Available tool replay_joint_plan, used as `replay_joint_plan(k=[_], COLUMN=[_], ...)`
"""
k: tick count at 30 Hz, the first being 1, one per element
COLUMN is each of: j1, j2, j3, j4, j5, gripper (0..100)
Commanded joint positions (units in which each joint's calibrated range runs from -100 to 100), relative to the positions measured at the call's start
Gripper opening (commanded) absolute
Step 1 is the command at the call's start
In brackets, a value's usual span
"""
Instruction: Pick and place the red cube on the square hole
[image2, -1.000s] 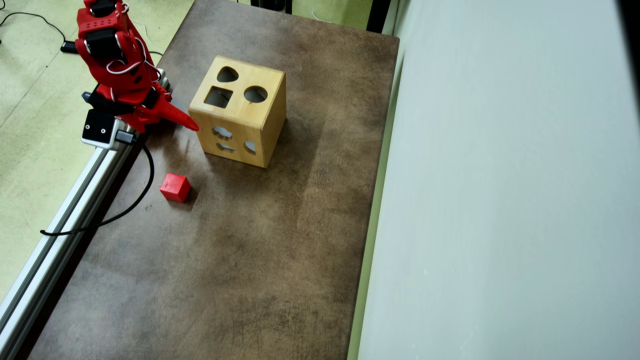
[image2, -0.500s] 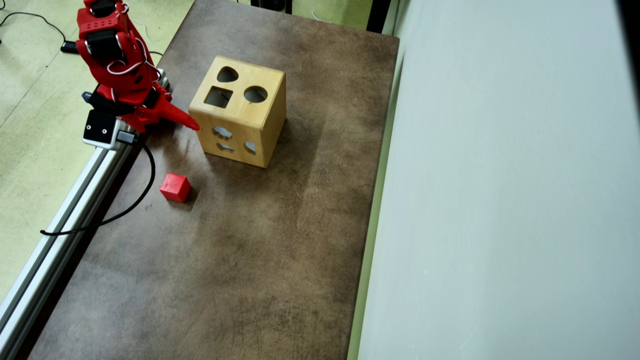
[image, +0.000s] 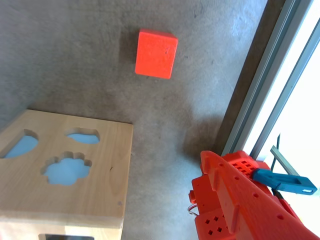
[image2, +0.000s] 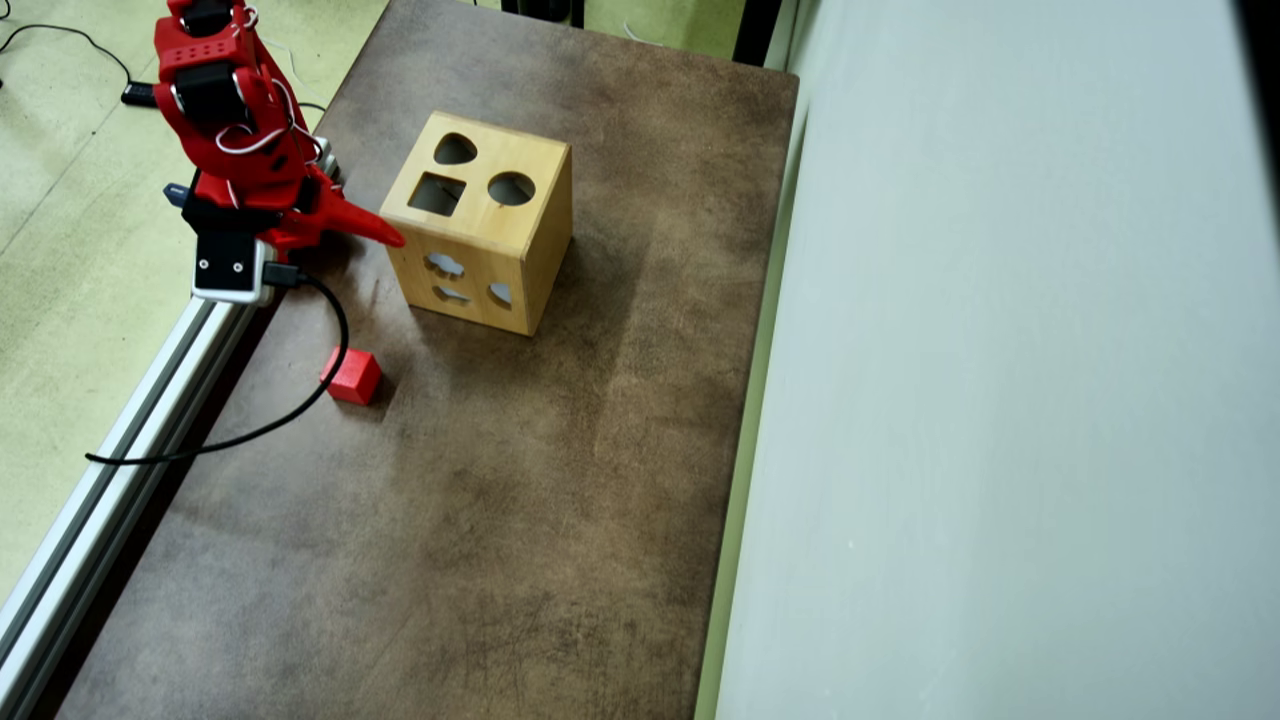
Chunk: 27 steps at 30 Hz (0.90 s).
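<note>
The red cube (image: 156, 53) lies on the brown table, apart from everything; in the overhead view it (image2: 352, 376) sits near the table's left edge, below the arm. The wooden shape-sorter box (image2: 480, 220) stands upright, with the square hole (image2: 437, 194) in its top face beside a round and a teardrop hole. My red gripper (image2: 385, 233) hovers just left of the box, pointing at it, jaws together and empty. In the wrist view only one finger (image: 225, 190) shows at the lower right, and the box's side face (image: 100, 180) with cut-out shapes at the lower left.
An aluminium rail (image2: 130, 420) runs along the table's left edge, also in the wrist view (image: 265, 85). A black cable (image2: 300, 405) loops from the wrist camera past the cube. A pale wall (image2: 1000, 400) borders the table's right side.
</note>
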Motion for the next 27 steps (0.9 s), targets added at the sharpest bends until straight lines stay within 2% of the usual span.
replay_joint_plan(k=[1, 17, 27], j1=[-0.4, 0.3, -0.4], j2=[1.6, -4.5, -4.6], j3=[-0.3, 0.6, 16.5], j4=[-0.5, -0.5, -0.6], j5=[0.3, 0.3, 0.0], gripper=[57, 57, 57])
